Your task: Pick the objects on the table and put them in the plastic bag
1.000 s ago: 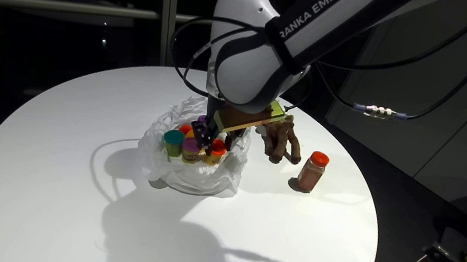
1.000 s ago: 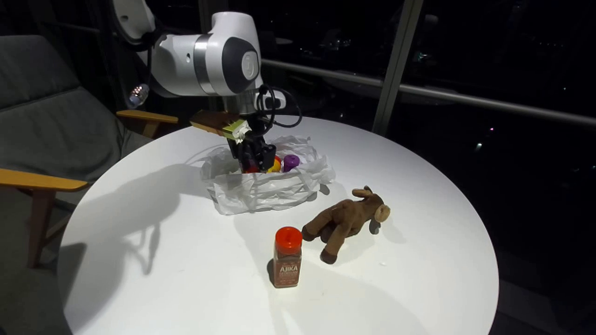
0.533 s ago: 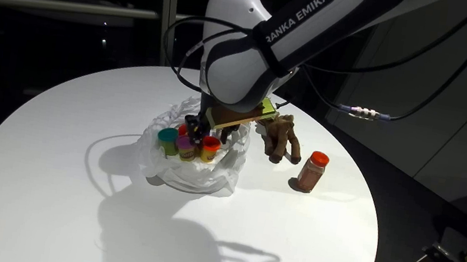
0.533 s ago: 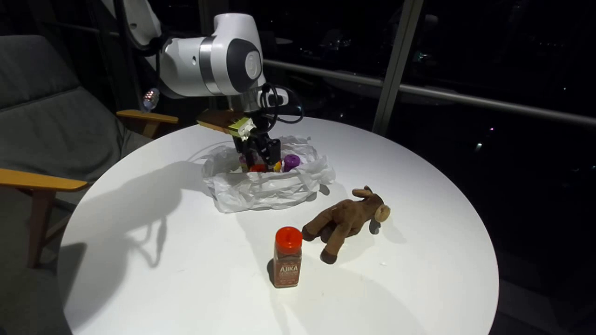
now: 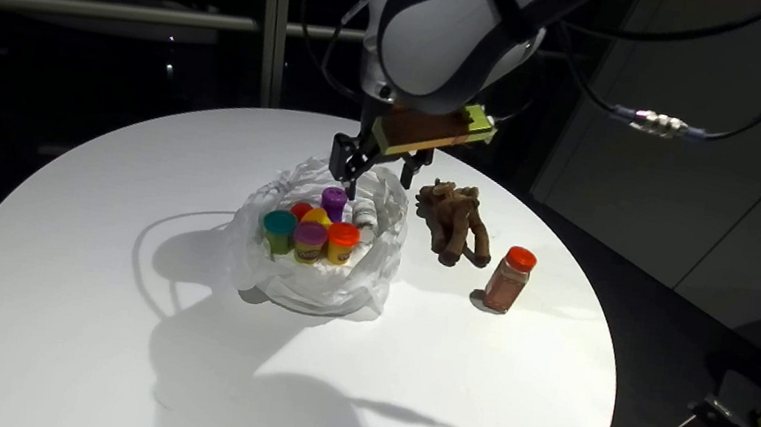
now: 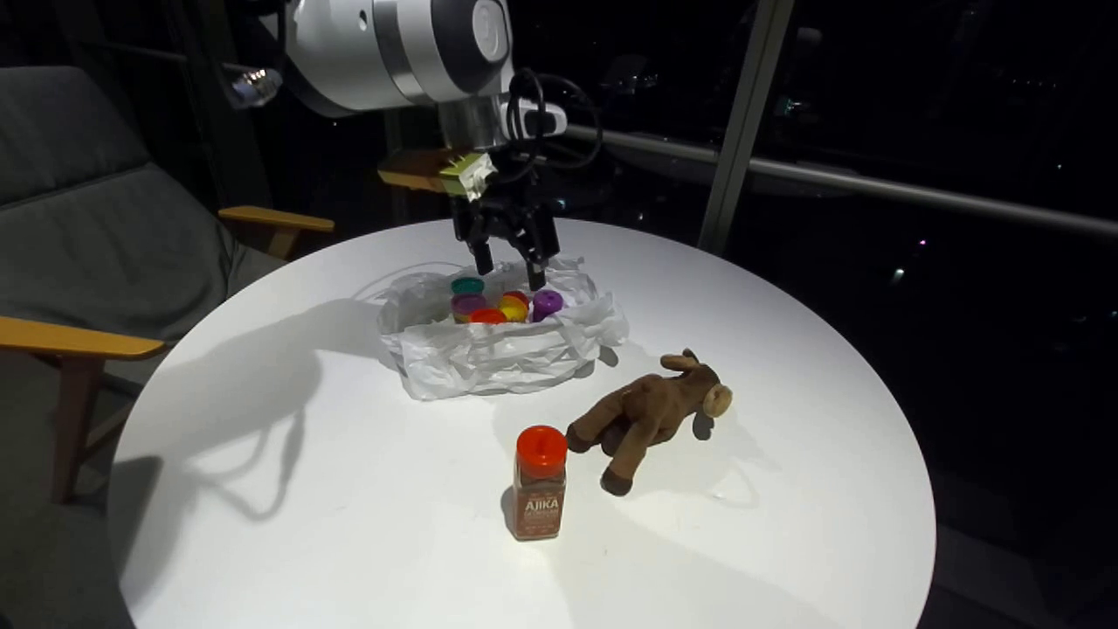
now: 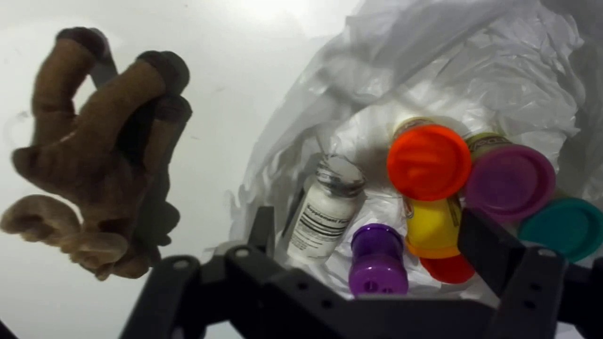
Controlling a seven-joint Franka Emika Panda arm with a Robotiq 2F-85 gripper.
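My gripper [image 5: 380, 182] hangs above the white plastic bag [image 5: 305, 296], jaws wide open with nothing between them. In the wrist view the bag holds an orange-lidded tub [image 7: 428, 162], a purple-lidded tub [image 7: 511, 181], a teal-lidded tub [image 7: 563, 228], a tipped yellow tub [image 7: 431, 226], a red lid [image 7: 447, 269], a purple container [image 7: 378, 261] and a white supplement bottle [image 7: 325, 219] lying on its side. Outside the bag, a brown plush animal [image 6: 655, 411] lies on the table, and a red-lidded Ajika jar [image 6: 540, 489] stands upright near its legs.
Everything rests on a round white table [image 5: 79, 290]. A small box-shaped block [image 5: 433, 131] is attached beside the gripper, with cables looping round the arm. A grey armchair [image 6: 79, 218] stands close to the table edge.
The gripper was down among the tubs in the bag; it has lifted clear above them and its jaws have spread wider. The tubs shifted slightly. Plush animal and jar stayed put.
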